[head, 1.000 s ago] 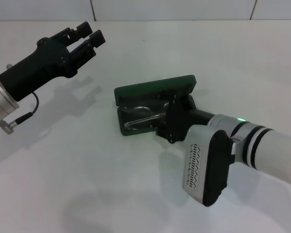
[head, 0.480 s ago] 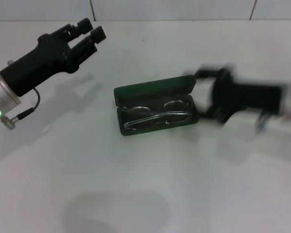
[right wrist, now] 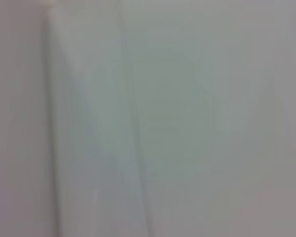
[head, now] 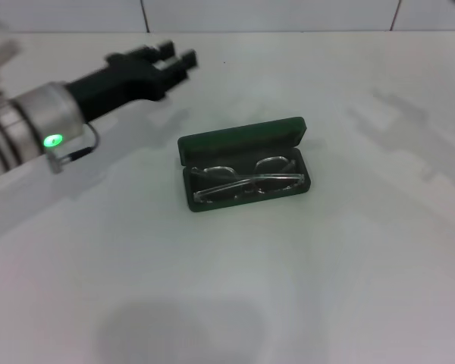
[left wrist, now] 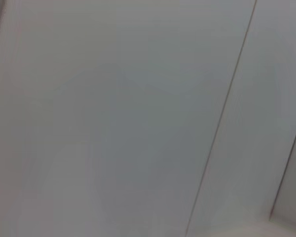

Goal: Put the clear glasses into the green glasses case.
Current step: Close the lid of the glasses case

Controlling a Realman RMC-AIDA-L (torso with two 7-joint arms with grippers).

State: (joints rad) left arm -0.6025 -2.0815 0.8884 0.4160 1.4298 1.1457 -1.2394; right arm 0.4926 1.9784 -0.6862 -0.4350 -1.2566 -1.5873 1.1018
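Note:
The green glasses case [head: 241, 141] lies open in the middle of the white table in the head view, its lid standing up at the back. The clear glasses [head: 246, 180] lie inside its lower half, arms folded. My left gripper [head: 177, 54] hovers behind and to the left of the case, apart from it, open with nothing between its fingers. My right gripper is out of view. Both wrist views show only plain white surface.
The white table [head: 288, 288] spreads all around the case. A white tiled wall [head: 273, 14] runs along the back edge. The left arm's silver cuff with a green light [head: 53, 140] reaches in from the left.
My right arm has pulled away from the case to the right and left the picture; the glasses stay in the case. The left gripper has moved right, closer to the case.

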